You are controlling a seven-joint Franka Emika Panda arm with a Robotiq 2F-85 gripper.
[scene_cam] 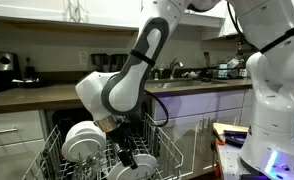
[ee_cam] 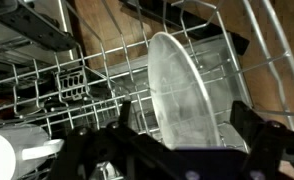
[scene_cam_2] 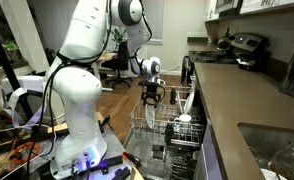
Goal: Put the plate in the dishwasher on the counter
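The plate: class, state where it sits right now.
In the wrist view, the plate stands on edge in the dishwasher rack, among the metal tines, between the spread fingers of the claw.

White cabinet drawers (scene_cam: 12, 135), steel sink (scene_cam_2: 262, 140), stove with pots (scene_cam_2: 242, 45), wooden floor (scene_cam_2: 122, 112)

White cabinets (scene_cam: 12, 135) (drawer-fronted) line a kitchen with brown wooden floor (scene_cam_2: 125, 100).

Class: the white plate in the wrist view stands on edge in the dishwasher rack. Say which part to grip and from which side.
Grip the plate's upper rim from above, one finger per face. It stands on edge among the rack tines, so probably only its thin top edge is free. The open hand straddles it.
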